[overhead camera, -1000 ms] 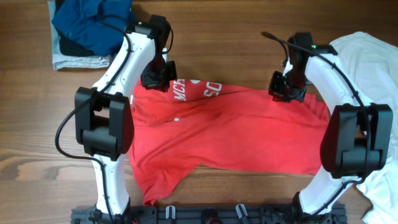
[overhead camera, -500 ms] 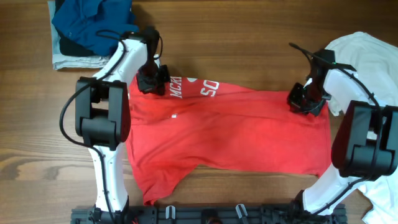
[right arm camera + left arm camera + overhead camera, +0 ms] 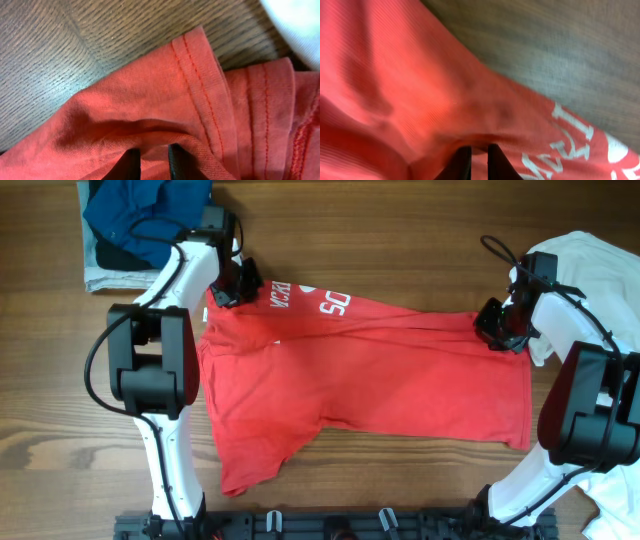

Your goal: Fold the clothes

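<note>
One red T-shirt (image 3: 380,370), one white shirt (image 3: 600,270)

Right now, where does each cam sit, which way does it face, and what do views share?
Overhead: fixed above the table, looking straight down; red T-shirt, white shirt, blue clothes, both arms whole, left gripper and right gripper at the T-shirt's far edge.
Left wrist: on the left arm, low, looking along its fingers at red cloth, white lettering and table.
Right wrist: on the right arm, looking along its fingers at the T-shirt's stitched hem.
Shared: lettering in overhead and left wrist.
</note>
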{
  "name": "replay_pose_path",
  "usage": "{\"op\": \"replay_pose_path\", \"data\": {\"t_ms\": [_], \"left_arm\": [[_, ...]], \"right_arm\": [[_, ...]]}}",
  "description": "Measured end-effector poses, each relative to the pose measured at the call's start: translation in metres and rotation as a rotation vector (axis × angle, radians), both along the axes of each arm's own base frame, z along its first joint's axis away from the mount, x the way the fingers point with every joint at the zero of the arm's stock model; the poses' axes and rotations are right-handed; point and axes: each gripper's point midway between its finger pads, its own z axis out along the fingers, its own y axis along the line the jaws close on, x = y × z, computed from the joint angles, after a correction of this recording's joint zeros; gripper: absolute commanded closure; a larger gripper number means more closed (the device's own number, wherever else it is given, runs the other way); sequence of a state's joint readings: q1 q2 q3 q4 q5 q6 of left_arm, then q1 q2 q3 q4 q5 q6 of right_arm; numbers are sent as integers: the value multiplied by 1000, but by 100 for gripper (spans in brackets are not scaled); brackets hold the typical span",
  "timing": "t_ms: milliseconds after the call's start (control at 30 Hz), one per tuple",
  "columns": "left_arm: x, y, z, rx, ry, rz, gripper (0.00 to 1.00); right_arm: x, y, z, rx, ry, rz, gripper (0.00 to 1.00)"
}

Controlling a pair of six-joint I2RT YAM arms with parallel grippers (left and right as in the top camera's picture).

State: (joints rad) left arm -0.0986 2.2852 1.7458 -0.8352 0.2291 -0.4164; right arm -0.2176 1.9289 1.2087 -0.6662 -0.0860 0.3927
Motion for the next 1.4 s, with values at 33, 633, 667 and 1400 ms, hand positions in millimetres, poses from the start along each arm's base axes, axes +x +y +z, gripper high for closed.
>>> {"op": "replay_pose_path", "data": {"t_ms": [33,633,667,1400], "left_arm": [[4,11,0,13,-10,22,84],[-73,77,214,146,-227,94,11],[-96,76,223,147,-194,91,11],[-327,26,94,-92,338,74,10]], "right_arm": [[2,-3,2,-12,-4,-3,69],[-21,2,219,-20,-140,-36,0],[-36,6,228,-14,-129,-35,0],[-160,72,105,214,-39,45,0]]}}
